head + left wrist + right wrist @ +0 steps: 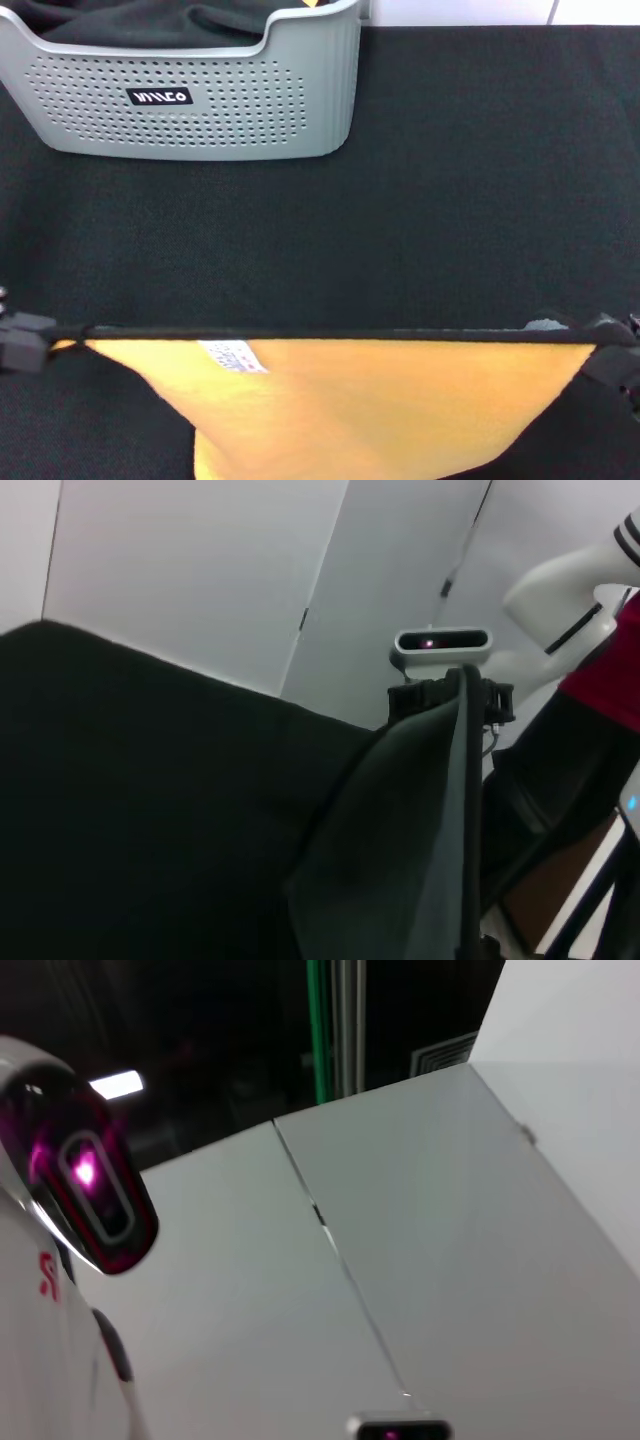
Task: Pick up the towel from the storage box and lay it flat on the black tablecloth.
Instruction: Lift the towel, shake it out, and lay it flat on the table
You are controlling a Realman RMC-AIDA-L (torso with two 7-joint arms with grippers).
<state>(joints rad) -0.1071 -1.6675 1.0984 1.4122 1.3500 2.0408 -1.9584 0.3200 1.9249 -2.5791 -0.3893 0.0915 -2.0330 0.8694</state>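
The towel (380, 400) is orange-yellow with thin black edging and a white label (232, 355). It hangs stretched between my two grippers, low over the near part of the black tablecloth (450, 200). My left gripper (45, 338) is shut on its left top corner. My right gripper (602, 340) is shut on its right top corner. The top edge is taut and level, and the lower part runs out of the head view. The left wrist view shows the towel's grey reverse side (400, 830) running to the right gripper (455, 695). The storage box (250, 110) stands at the far left.
A dark charcoal cloth (150, 20) lies inside the storage box. The black tablecloth (130, 780) spreads wide between the box and the towel. A white wall lies beyond the table's far edge. The right wrist view shows only walls and part of my body.
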